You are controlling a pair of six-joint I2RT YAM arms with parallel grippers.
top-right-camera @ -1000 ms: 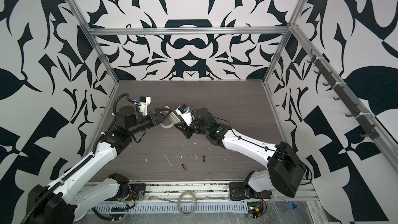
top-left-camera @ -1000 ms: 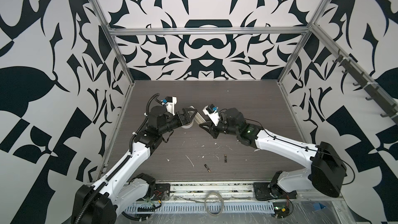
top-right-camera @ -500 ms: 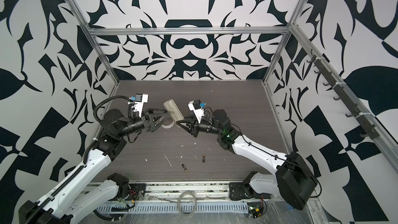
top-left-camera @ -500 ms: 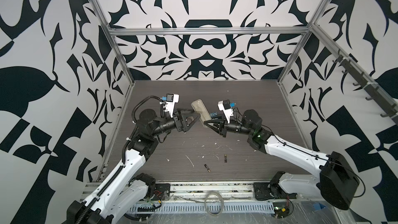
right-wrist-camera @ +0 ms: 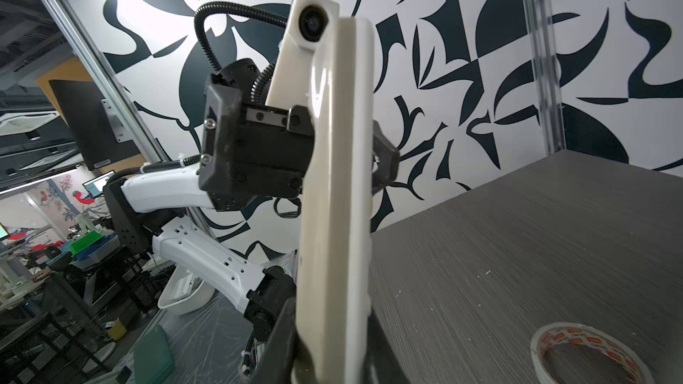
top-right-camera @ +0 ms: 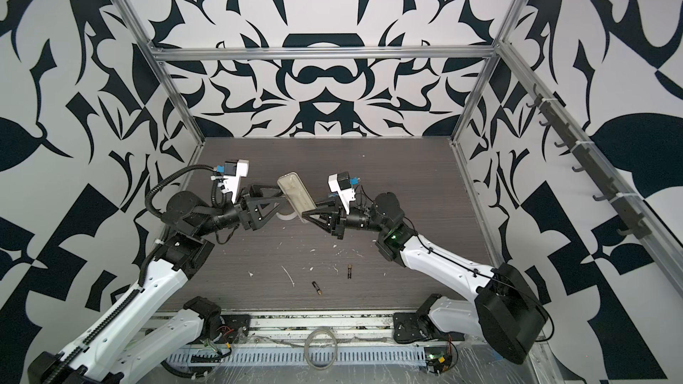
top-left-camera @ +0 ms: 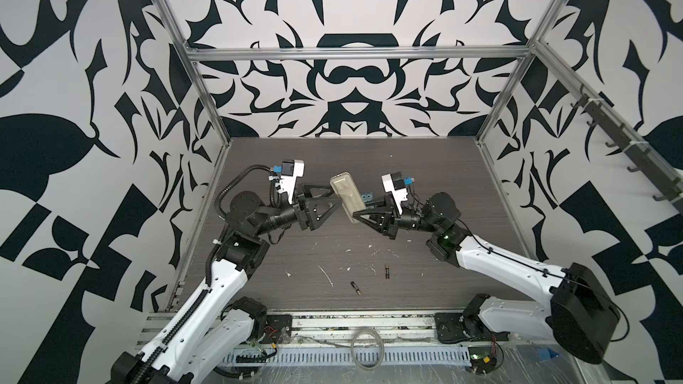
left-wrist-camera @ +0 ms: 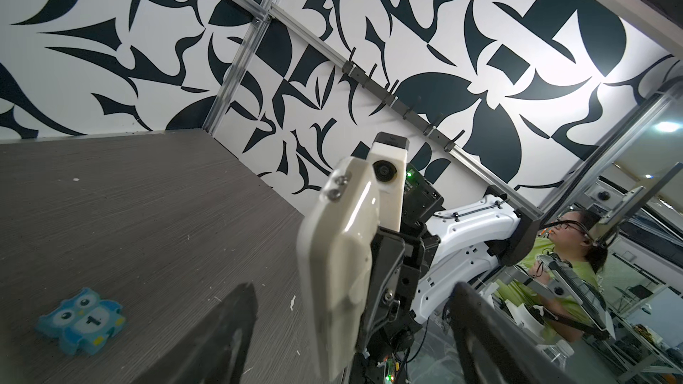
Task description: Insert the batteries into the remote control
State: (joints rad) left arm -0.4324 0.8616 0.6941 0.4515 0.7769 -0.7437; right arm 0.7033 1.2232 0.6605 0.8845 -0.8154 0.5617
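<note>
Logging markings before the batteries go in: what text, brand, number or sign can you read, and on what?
No text reads clearly.
Tape roll: orange-red print on its inner core, too blurred to read.
Blue owl figure: dark mark on its belly, maybe "1", uncertain.
Batteries: too small to read.
Remote control: plain back shows, no print visible.

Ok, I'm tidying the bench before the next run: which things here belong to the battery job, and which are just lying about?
Job: remote, in the right gripper; two batteries on the table.
Lying about: owl, tape roll, white scraps.
</note>
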